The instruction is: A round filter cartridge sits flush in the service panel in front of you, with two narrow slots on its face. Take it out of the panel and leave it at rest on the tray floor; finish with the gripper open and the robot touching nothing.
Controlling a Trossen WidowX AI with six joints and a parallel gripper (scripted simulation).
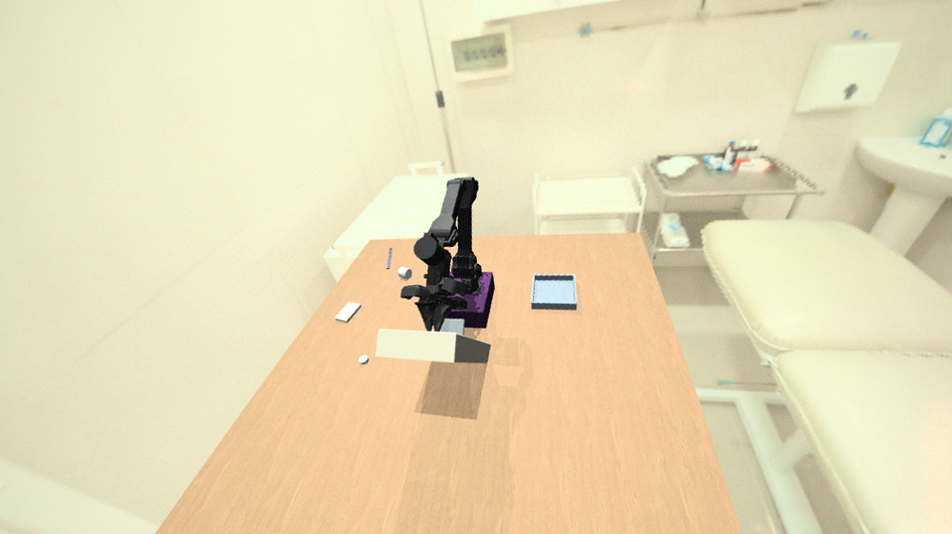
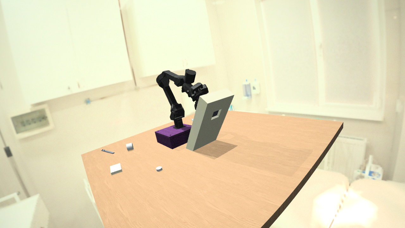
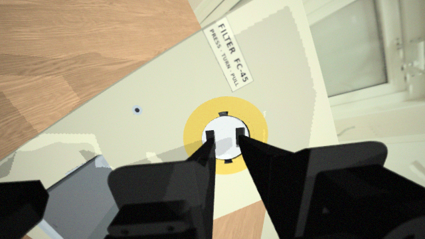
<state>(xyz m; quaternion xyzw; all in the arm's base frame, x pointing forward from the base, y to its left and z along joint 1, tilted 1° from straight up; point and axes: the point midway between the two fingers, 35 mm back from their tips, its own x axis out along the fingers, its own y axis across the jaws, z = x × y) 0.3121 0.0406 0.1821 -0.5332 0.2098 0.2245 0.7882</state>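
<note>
The white round filter cartridge (image 3: 227, 124) sits in a yellow ring on the pale service panel (image 1: 415, 346) (image 2: 208, 127) (image 3: 166, 89). Its two dark slots stand left and right on its face in the wrist view, and two dark notches show at its rim above and below. My gripper (image 1: 435, 325) (image 3: 226, 141) is partly open and holds nothing. Its narrow fingertips overlap the two slots in the wrist view; whether they are inside them I cannot tell. The panel hides the fingertips in the exterior view. The blue tray (image 1: 554, 292) stands on the table, right of the arm in the top view.
A grey-blue block (image 1: 452, 327) (image 3: 83, 192) juts from the panel beside the gripper. The purple base (image 2: 170, 137) is behind the panel. A white block (image 1: 347, 312) (image 2: 115, 168), a puck (image 1: 363, 359) (image 2: 159, 168), a cylinder (image 1: 403, 272) (image 2: 129, 146) and a thin strip (image 1: 389, 258) (image 2: 107, 151) lie on the table.
</note>
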